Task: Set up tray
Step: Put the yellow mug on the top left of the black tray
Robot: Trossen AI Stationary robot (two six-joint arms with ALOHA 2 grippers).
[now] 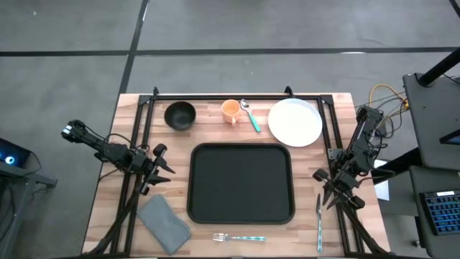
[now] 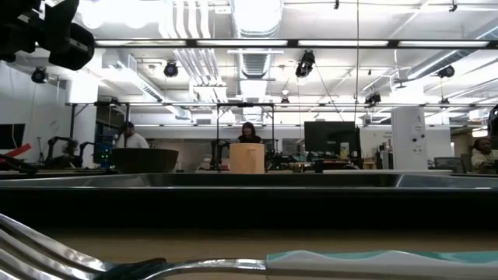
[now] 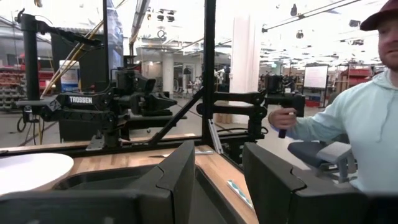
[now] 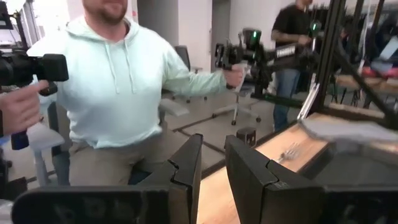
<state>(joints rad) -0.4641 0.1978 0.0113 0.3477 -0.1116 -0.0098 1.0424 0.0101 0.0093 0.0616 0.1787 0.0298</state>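
High view: we see the tray (image 1: 241,183) bare at table centre, left gripper (image 1: 159,170) just off its left edge, right gripper (image 1: 325,185) off its right, both narrowly parted, holding nothing. Risk we'd flag: reaching for the plate (image 1: 295,121) could clip the cup (image 1: 231,110) or spoon (image 1: 250,115).

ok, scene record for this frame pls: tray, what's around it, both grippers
tray: large black rectangular tray, table centre, nothing on it
far side: black bowl, orange cup, teal-handled spoon, white round plate
near side: teal-handled fork, grey folded napkin
right of tray: knife
left gripper: open, left of tray, holding nothing
right gripper: open, right of tray, holding nothing
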